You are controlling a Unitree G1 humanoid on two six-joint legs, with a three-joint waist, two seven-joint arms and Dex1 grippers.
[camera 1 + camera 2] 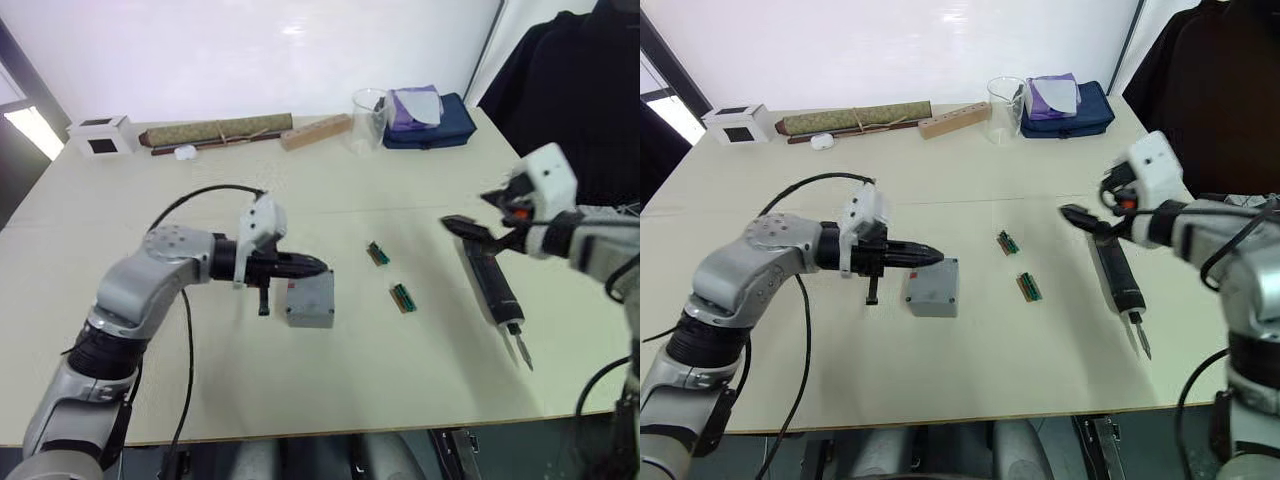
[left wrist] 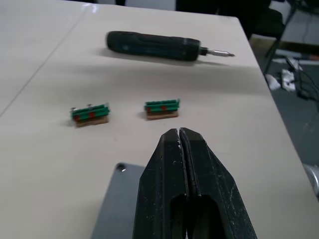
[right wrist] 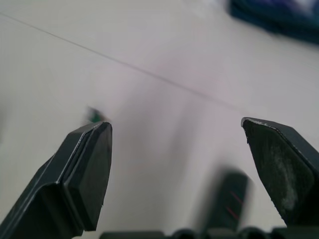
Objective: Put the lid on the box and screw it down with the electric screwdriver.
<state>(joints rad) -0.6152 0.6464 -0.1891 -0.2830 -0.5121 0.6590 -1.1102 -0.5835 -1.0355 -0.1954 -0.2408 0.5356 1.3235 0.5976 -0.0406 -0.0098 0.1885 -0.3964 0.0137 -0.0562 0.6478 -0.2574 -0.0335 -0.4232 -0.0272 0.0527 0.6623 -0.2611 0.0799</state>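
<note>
Left end effector [image 1: 318,264]: fingers pressed together, nothing between them, tips over the top of the box.
Box [image 1: 310,300]: grey, lid [image 1: 933,284] already sitting on it, resting on the desk [image 1: 300,390] near the middle.
Green parts [image 1: 377,253] [image 1: 403,297]: two small pieces lying on the desk, right of the box.
Electric screwdriver [image 1: 492,287]: flat on the desk further right, bit pointing at the near edge.
Right end effector [image 1: 462,228]: spread wide, empty, hovering just above the screwdriver's butt end.
</note>
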